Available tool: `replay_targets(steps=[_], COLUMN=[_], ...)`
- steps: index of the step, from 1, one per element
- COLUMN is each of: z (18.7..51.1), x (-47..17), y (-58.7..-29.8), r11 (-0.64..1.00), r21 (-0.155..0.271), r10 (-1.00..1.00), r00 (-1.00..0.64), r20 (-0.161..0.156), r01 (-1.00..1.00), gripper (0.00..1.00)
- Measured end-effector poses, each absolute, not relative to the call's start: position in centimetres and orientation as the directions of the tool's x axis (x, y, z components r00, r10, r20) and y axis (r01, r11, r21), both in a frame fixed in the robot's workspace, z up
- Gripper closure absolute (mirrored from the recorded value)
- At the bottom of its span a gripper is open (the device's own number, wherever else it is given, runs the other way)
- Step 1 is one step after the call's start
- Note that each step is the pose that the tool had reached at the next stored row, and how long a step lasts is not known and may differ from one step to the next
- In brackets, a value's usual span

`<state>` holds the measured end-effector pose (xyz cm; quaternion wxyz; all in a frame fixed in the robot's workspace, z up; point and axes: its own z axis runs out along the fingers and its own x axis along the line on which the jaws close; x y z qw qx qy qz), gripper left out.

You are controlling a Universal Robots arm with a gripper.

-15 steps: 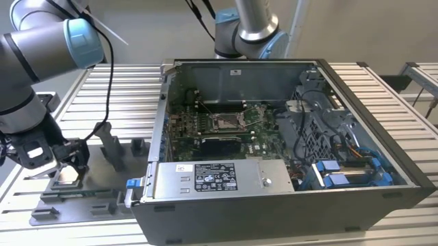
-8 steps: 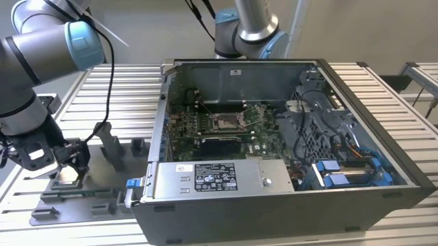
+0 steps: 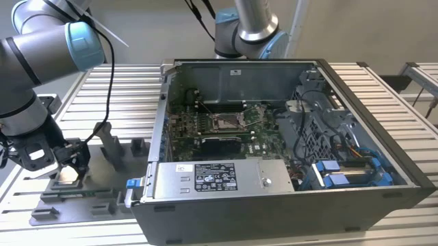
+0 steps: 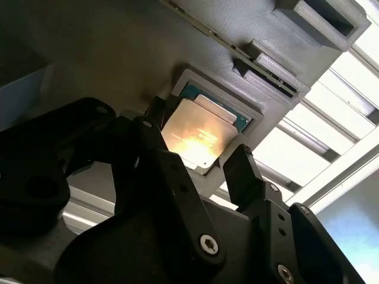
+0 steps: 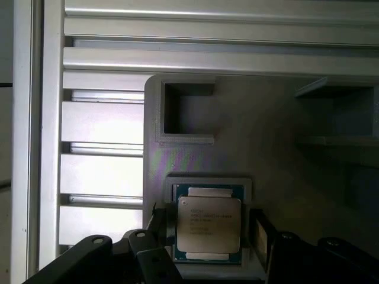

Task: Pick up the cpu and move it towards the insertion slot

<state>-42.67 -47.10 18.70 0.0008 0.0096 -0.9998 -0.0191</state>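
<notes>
Now, from my remote station: one end effector [image 3: 66, 166] hangs low over the single grey tray [image 3: 96, 190] at the exterior view's left, on the slatted desk [image 3: 123, 87]. Its two fingers [image 4: 243, 171] stand spread wide, one on each side of the one cpu [image 5: 209, 223]. In the first wrist view a narrow gap shows between each finger and the chip. The cpu lies flat in its square tray recess, silvery top up. To the exterior view's right stands one opened computer case [image 3: 274, 210], right beside the tray. Inside it, one insertion slot [image 3: 226, 120] sits amid the green motherboard [image 3: 198, 134], a metal frame around a tan centre.
</notes>
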Motion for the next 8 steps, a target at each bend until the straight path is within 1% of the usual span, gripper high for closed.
replay_targets(steps=[6, 7, 8], z=[18.69, 18.69, 18.69], x=[-42.67, -42.67, -42.67], y=[-47.10, -47.10, -47.10], r11=[0.999, 0.999, 0.999], r21=[0.038, 0.038, 0.038], r10=[-0.019, -0.019, -0.019], r00=[-1.000, -1.000, -1.000], r20=[0.001, 0.001, 0.001], r01=[-0.019, -0.019, -0.019], gripper=[0.00, 1.00, 1.00])
